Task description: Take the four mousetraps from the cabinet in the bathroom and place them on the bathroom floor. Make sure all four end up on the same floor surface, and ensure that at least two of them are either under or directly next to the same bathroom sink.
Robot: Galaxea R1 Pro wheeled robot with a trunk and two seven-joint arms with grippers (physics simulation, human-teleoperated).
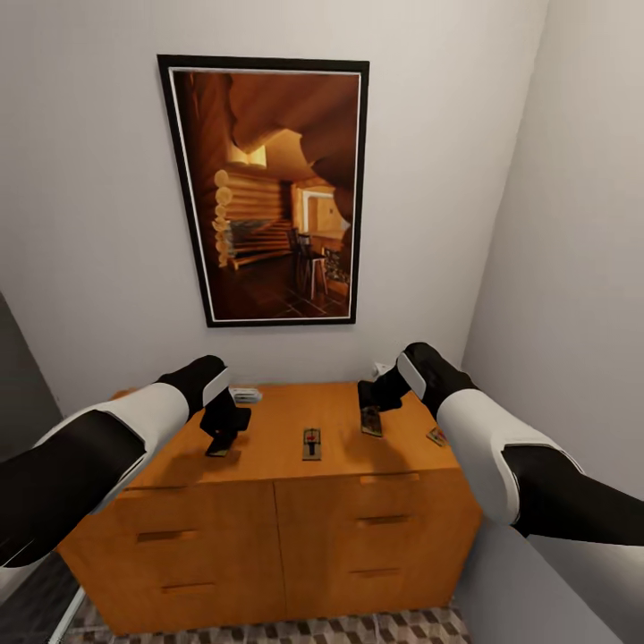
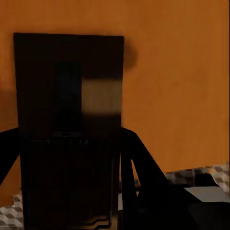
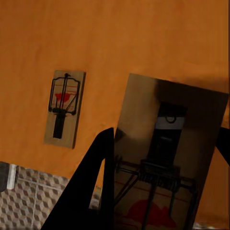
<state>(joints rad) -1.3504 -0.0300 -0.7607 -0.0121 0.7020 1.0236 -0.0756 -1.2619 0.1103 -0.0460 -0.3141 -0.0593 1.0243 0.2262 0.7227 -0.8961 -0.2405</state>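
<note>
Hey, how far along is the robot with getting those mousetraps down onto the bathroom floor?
Early. Nothing is on the tiled floor yet. Each end effector, left and right, appears to hold a mousetrap just above the cabinet top. One trap lies mid-cabinet, another near its right edge.

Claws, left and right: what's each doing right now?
Left claw: closed on a mousetrap above the cabinet.
Right claw: closed on another mousetrap.
</note>
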